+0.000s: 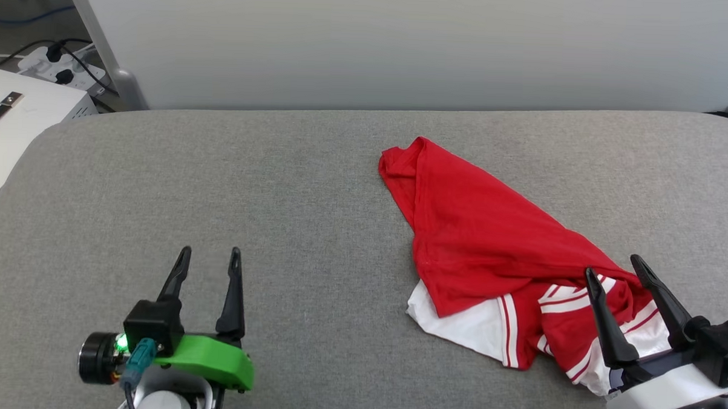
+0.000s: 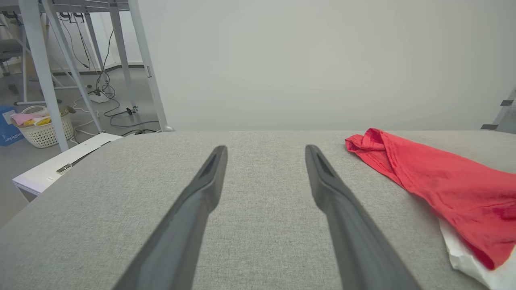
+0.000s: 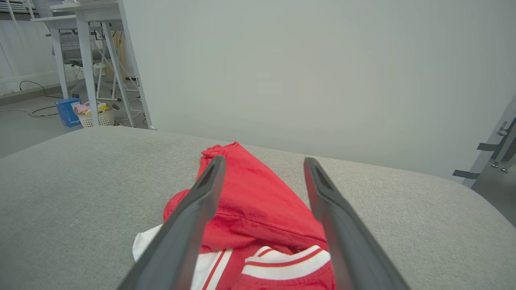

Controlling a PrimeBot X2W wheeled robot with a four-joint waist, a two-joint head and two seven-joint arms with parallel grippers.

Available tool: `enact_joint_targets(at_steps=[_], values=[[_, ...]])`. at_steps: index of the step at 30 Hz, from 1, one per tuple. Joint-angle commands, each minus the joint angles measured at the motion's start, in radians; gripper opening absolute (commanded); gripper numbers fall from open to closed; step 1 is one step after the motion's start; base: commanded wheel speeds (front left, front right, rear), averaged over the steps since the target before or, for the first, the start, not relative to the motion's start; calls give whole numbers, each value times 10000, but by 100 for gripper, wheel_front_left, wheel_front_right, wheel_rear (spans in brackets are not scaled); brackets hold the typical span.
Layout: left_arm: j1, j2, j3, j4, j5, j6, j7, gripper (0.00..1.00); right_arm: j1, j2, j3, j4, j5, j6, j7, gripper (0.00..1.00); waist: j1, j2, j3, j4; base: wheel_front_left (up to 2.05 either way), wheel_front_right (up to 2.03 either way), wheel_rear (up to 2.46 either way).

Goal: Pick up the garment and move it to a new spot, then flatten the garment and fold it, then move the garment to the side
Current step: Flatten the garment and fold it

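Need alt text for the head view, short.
A crumpled red garment with white, red-striped sleeves lies on the right of a grey padded surface. The right end effector is open over its near end; the left end effector is open at lower left.

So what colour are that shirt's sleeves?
White sleeves, edged in red stripes; head view shows them best.

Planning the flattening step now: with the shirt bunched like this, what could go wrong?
1. The shirt lies crumpled, a white sleeve tucked under red folds. The open right gripper at that end may pinch several layers, so the cloth would not spread.
2. The left gripper sits open over bare table, apart from the shirt. A one-armed pull would likely drag the heap rather than flatten it.
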Motion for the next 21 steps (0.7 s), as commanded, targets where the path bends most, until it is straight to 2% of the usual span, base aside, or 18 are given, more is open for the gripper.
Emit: enact_joint_targets(at_steps=[1,6,8,15,18,21], values=[[-374,51,-151,14,-6,-153,-57,100,125,133,-111,-91,-145,-9,-46,100,0,0,73,10,0,0,0],[-1880,750,-1507,458,-156,-475,211,100,47,430,-151,-257,-460,-9,-47,100,0,0,359,-82,0,0,0],[-2692,1195,-2591,538,-465,-494,710,100,-80,495,-141,-258,-547,-9,-47,100,0,0,504,-172,0,0,0],[-5542,2801,-6505,254,-2938,-501,3202,100,-705,694,-106,-351,-788,-9,-47,100,0,0,1127,-626,0,0,0],[-6677,3210,-7906,137,-4202,-502,4390,100,-934,843,-84,-410,-850,-9,-47,100,0,0,1423,-841,0,0,0],[-7600,3400,-8898,83,-5399,-503,5625,100,-1160,923,-32,-407,-886,-9,-47,100,0,0,1732,-1052,0,0,0]])
